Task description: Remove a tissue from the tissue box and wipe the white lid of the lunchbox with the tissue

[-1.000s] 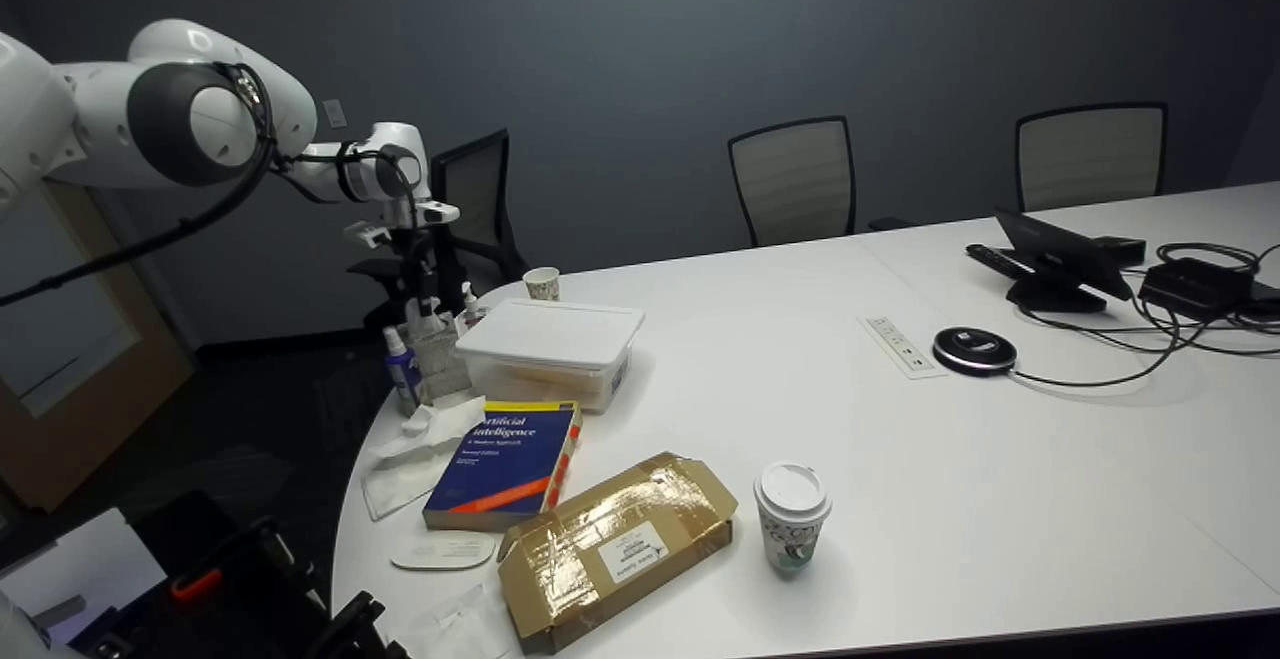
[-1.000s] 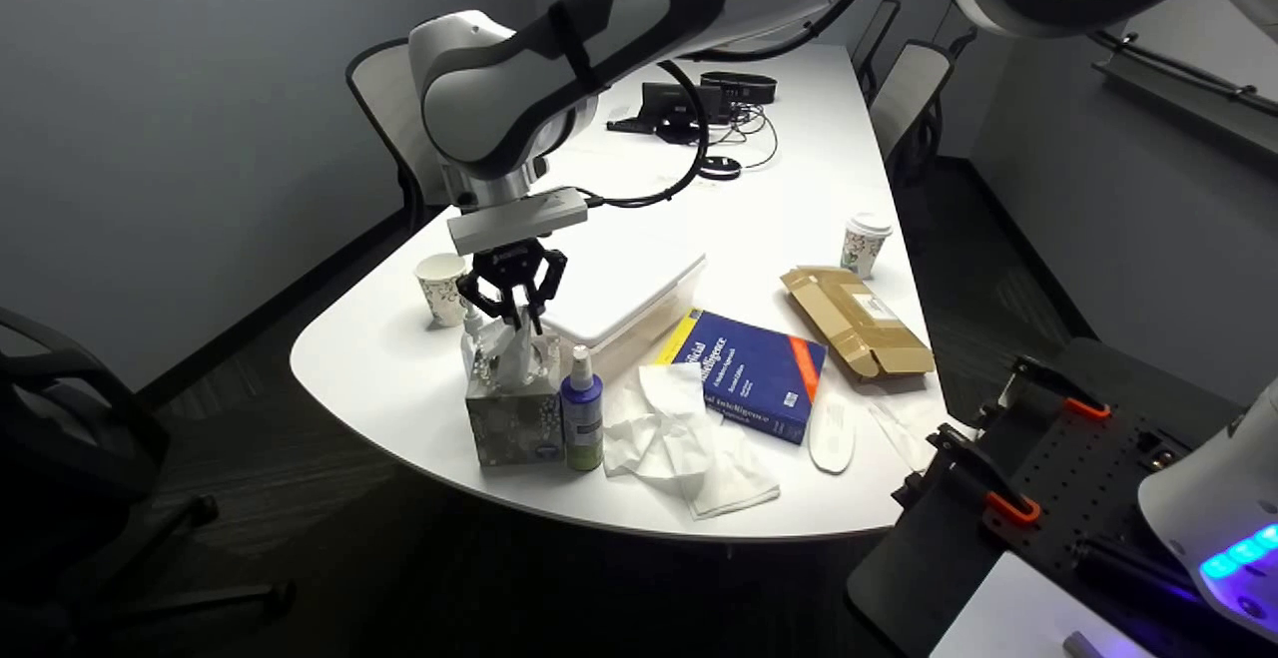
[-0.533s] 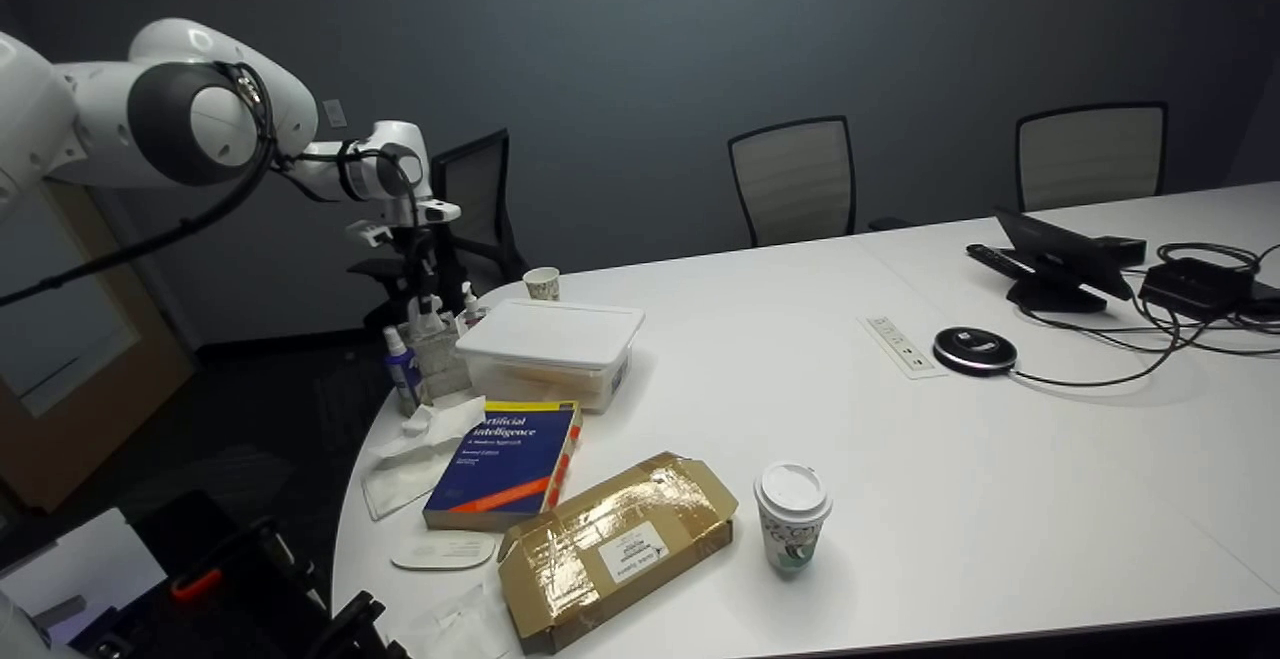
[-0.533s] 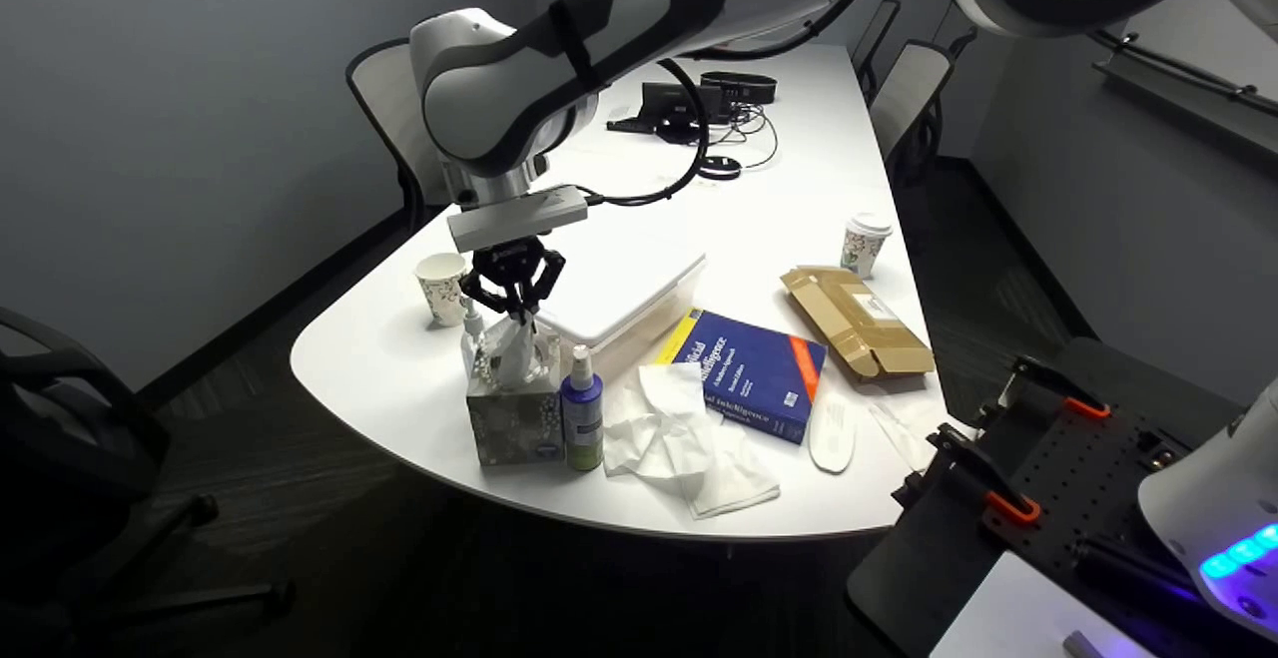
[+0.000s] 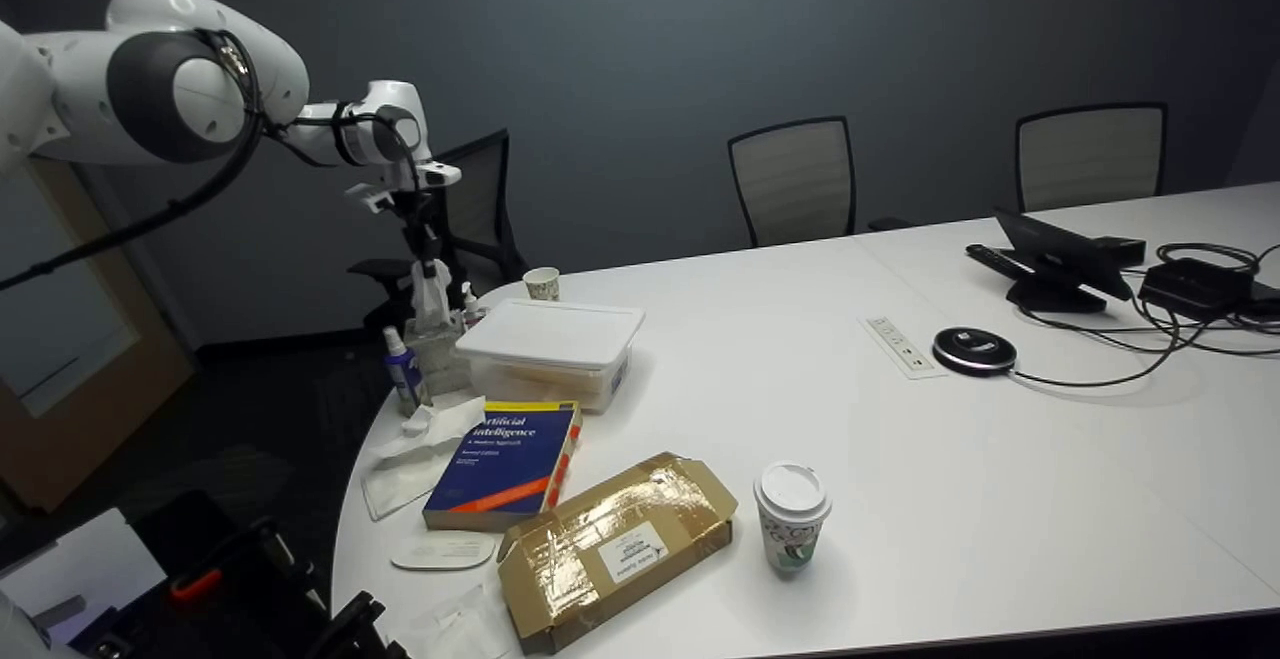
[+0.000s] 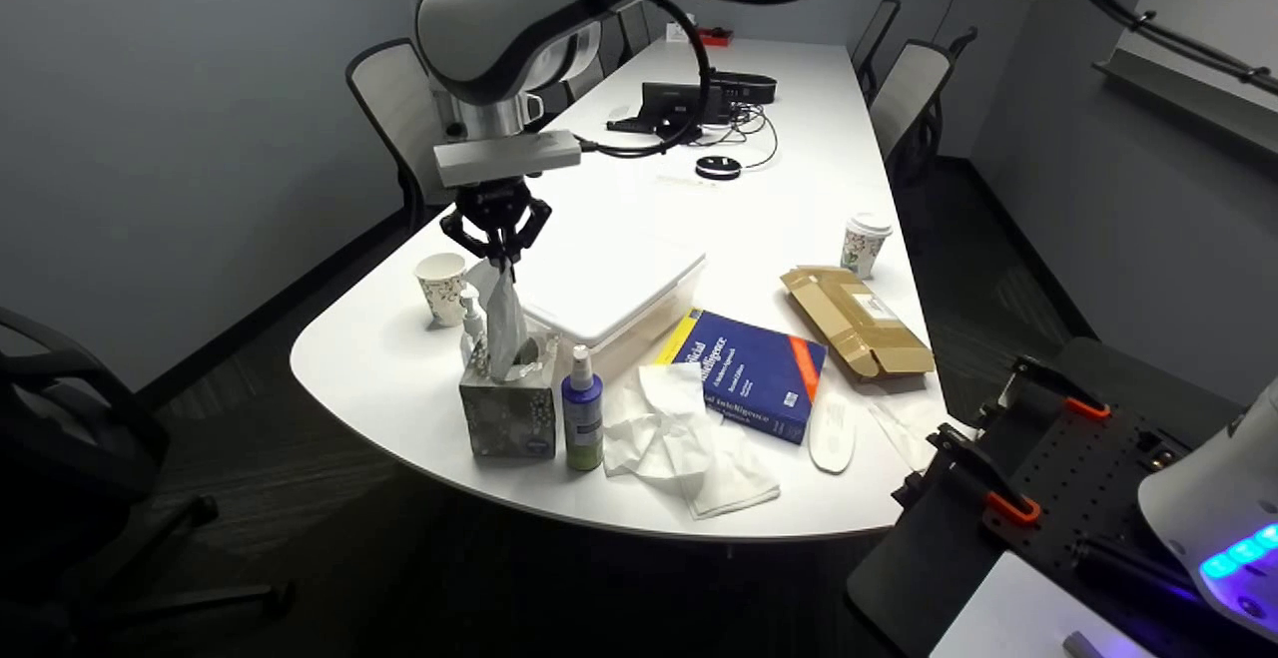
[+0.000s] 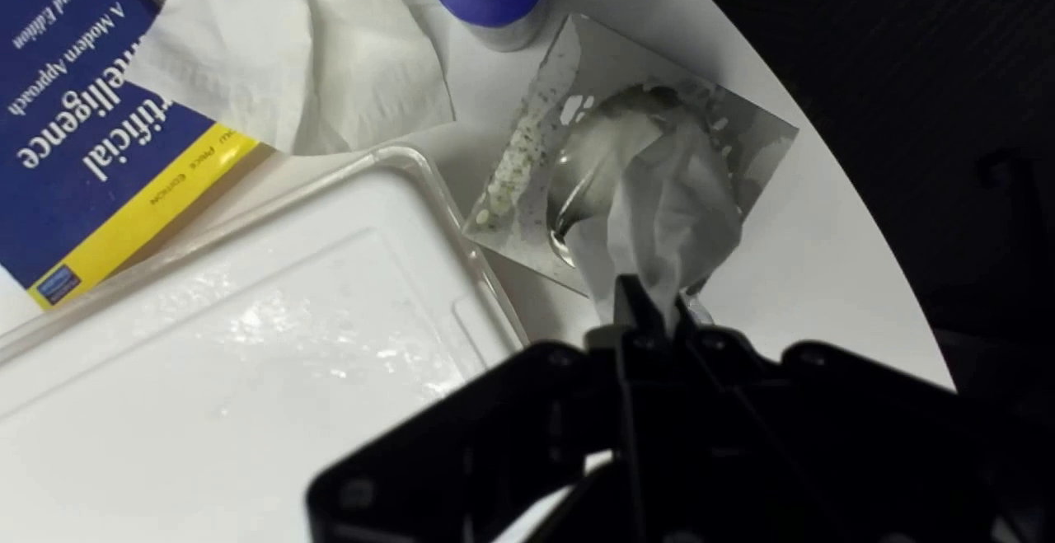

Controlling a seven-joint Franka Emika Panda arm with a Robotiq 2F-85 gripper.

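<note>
The gripper (image 7: 657, 312) hangs above the rounded end edge of the white table (image 5: 740, 369), its two fingertips brought together and clamped on the tissue (image 7: 672, 197). The tissue rises as a creased white column out of the tissue box (image 6: 507, 423) — its top pinched, its lower part inside the opening. The box stands near the rounded edge, with a purple spray bottle (image 6: 583, 418) just beside it and a pump bottle (image 6: 470, 324) close behind it in an exterior view. Farther in from that edge sits the lunchbox (image 5: 535, 379), its white lid (image 5: 553, 332) in place on top; in the wrist view bright specks of shine show on the lid. A paper cup (image 5: 541, 284) stands near the table's far edge in an exterior view. Crumpled white sheets (image 6: 664, 438) lie by the rounded edge between the spray bottle and the blue book (image 5: 510, 464), partly covering the book. The book lies flat between the lunchbox and a cardboard box (image 5: 620, 549), a narrow yellow band on its end nearer the lunchbox. Toward the corner where the rounded end meets the opposite long edge lie a flat white oblong piece (image 5: 443, 550) and a thin whitish sheet (image 5: 455, 624) — neither clear enough to name more closely. Just in from that long edge, a lidded cup (image 5: 792, 529) stands upright beside the cardboard box.
</note>
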